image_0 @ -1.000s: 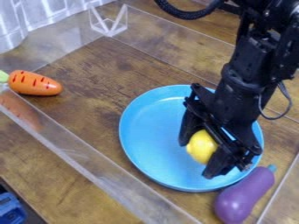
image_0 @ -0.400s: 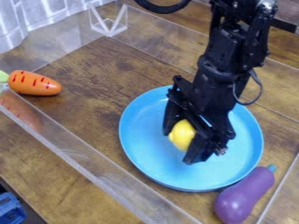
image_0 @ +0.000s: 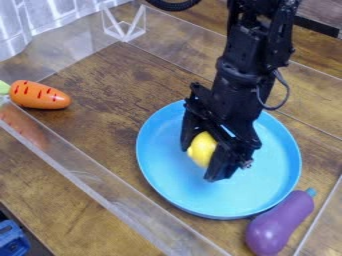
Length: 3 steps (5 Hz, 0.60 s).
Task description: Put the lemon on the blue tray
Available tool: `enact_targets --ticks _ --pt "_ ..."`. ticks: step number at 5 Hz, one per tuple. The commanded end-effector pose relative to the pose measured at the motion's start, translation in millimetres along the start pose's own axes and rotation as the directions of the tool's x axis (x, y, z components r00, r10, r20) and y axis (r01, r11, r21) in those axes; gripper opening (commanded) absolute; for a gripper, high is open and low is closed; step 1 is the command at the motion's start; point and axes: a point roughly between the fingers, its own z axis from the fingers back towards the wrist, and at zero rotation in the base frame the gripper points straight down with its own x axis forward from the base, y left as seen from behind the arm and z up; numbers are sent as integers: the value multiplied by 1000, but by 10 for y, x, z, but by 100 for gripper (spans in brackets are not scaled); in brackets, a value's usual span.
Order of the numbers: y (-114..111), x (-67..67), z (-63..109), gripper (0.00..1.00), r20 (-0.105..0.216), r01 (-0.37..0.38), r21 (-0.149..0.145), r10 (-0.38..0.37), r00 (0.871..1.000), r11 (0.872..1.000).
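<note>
We have the lemon (image_0: 201, 150) clamped in our jaws low over the blue tray (image_0: 160, 160); it looks light, firm and smooth-skinned, so gripping across its middle suits.

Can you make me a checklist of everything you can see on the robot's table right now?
Surface: wooden table with clear plastic walls around it.
Job's things: lemon held over the blue tray; whether it touches the tray cannot be told.
Clutter: carrot at the left, apart from the tray; eggplant just outside the tray's rim, lower right.
Gripper: gripper shut on the lemon, pointing steeply down.
Cables: black cable looping beside the arm.
Surroundings: clear plastic stand at the back.
</note>
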Motion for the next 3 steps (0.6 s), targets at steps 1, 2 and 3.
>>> enact_targets --ticks 1,2,3 --pt "58 77 108 0 32 0 -3 0 999 1000" --pt "-58 101 119 0 22 32 -7 -32 999 999" --pt "-177 118 130 0 11 65 -15 -64 998 998"
